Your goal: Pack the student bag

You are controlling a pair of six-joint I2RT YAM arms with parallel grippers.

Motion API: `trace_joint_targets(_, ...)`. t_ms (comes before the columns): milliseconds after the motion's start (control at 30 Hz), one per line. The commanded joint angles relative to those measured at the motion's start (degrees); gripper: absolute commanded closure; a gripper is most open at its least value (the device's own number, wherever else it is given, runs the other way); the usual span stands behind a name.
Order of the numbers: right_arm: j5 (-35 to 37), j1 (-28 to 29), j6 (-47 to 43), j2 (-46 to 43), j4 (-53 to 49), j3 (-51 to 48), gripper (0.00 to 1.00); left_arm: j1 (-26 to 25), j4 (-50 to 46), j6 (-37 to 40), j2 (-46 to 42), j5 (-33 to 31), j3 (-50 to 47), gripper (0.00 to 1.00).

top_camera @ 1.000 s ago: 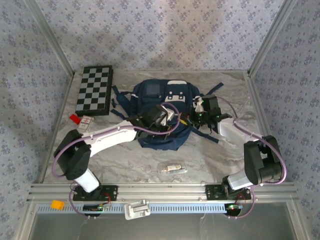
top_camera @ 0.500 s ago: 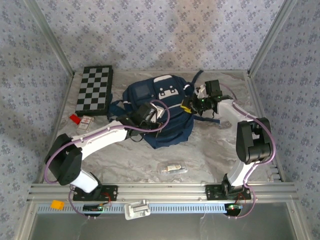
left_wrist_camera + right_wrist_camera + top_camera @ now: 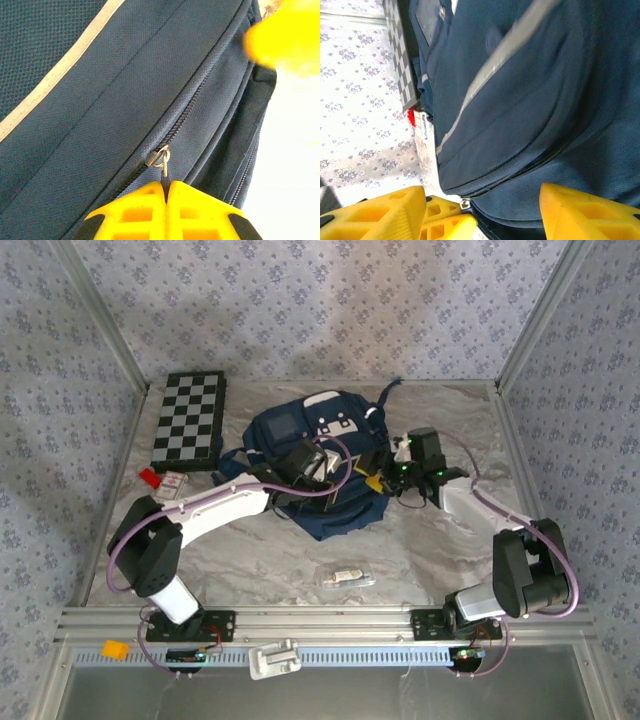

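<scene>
The student bag (image 3: 318, 450), navy with white panels, lies at the table's middle back. My left gripper (image 3: 352, 478) rests on the bag's front middle. In the left wrist view this gripper (image 3: 166, 184) is shut on the dark zipper pull, just below the metal slider (image 3: 159, 157). My right gripper (image 3: 380, 478) stands close beside it at the bag's right edge. In the right wrist view the right gripper (image 3: 482, 194) is open, with navy fabric (image 3: 530, 100) beyond its yellow fingers (image 3: 385, 215) and nothing held. The left gripper's fingers (image 3: 445, 222) show there too.
A folded chessboard (image 3: 190, 420) lies at the back left, with a small card box (image 3: 173, 484) and a red piece (image 3: 149, 476) in front of it. A small clear packet (image 3: 345, 577) lies near the front edge. Metal frame rails border the table.
My right gripper has opened from shut and moved back, then returned beside the bag. The bag has turned a little with the left gripper still on the zipper pull.
</scene>
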Motion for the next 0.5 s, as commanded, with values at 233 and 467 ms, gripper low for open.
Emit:
trace_joint_targets(233,5.3,5.3,10.0,7.5,13.7,0.5,0.68,-1.5,1.1,0.8,-0.6,1.6,2.2,1.00)
trace_joint_targets(467,5.8,3.3,7.4,7.2,10.9,0.6,0.97,-1.3,-2.0,2.2,-4.6,-2.5,-1.6,1.00)
